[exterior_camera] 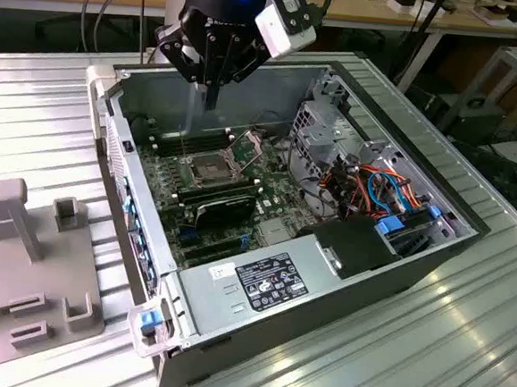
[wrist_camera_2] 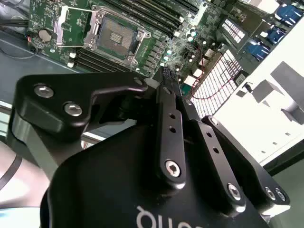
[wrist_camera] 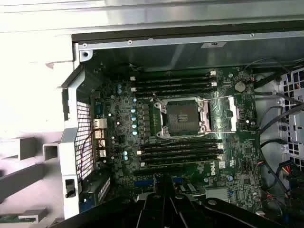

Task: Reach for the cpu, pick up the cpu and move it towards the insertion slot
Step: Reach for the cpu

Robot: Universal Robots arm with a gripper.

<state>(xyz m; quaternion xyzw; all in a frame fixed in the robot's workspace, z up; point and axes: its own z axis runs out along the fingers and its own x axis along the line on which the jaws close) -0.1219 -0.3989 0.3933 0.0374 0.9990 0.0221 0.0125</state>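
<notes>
My black gripper (exterior_camera: pixel 210 100) hangs over the back of the open computer case, its fingers drawn together into a narrow tip. In both wrist views the gripper (wrist_camera_2: pixel 167 73) (wrist_camera: pixel 164 183) looks shut, with no gap showing. The cpu does not sit between the fingers. The insertion slot (exterior_camera: pixel 209 167) lies below the gripper and a little nearer the case front. It is a silvery-framed square socket with a dark centre, and its lid is swung open. The insertion slot (wrist_camera: pixel 183 114) (wrist_camera_2: pixel 116 35) appears in both wrist views with nothing lying in it.
Long black memory slots (wrist_camera: pixel 180 152) flank the socket. A black expansion card (exterior_camera: pixel 226 211) stands nearer the front, beside the grey power supply box (exterior_camera: pixel 260 283). Coloured cables (exterior_camera: pixel 375 189) and a drive cage fill the exterior view's right. A grey fixture (exterior_camera: pixel 29 265) sits outside the case on the left.
</notes>
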